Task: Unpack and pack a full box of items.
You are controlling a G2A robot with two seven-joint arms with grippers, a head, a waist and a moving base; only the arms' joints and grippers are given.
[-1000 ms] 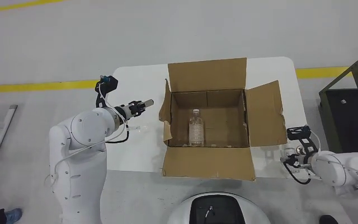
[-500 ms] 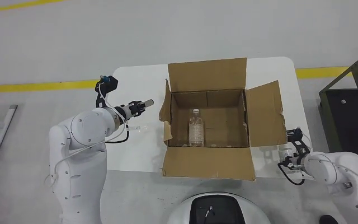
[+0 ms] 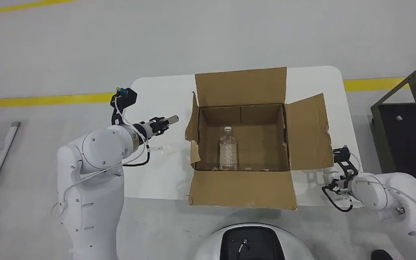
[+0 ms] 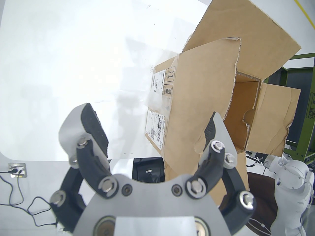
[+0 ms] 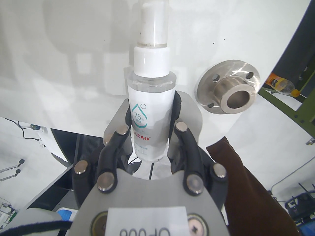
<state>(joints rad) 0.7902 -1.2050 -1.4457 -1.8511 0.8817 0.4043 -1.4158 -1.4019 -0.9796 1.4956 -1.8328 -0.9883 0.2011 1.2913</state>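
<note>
An open cardboard box (image 3: 242,189) stands in the middle of the white desk (image 3: 162,175), its four flaps folded outward. A clear bottle with a white cap (image 3: 227,148) lies on the box floor, near the left wall, with its cap toward the far side.

The left pincer (image 3: 171,119) hangs above the desk just left of the box, pointing at the torn left flap. In the left wrist view its jaws are spread wide with nothing between the dark pads (image 4: 94,121), and the box wall with its printed labels is just beyond them.

The right pincer (image 3: 340,168) sits at the near right corner of the desk, beside the box's right flap. Its jaws are closed around the lower body of a small spray bottle (image 5: 151,74), clear with a white collar and a see-through cap over the nozzle, which sticks out past the fingertips (image 5: 177,104). I cannot tell whether the bottle touches the desk. A metal flange (image 5: 228,90) lies on the desk just beside the bottle, not touching it. A green rack (image 3: 393,127) stands on the floor right of the desk.
</note>
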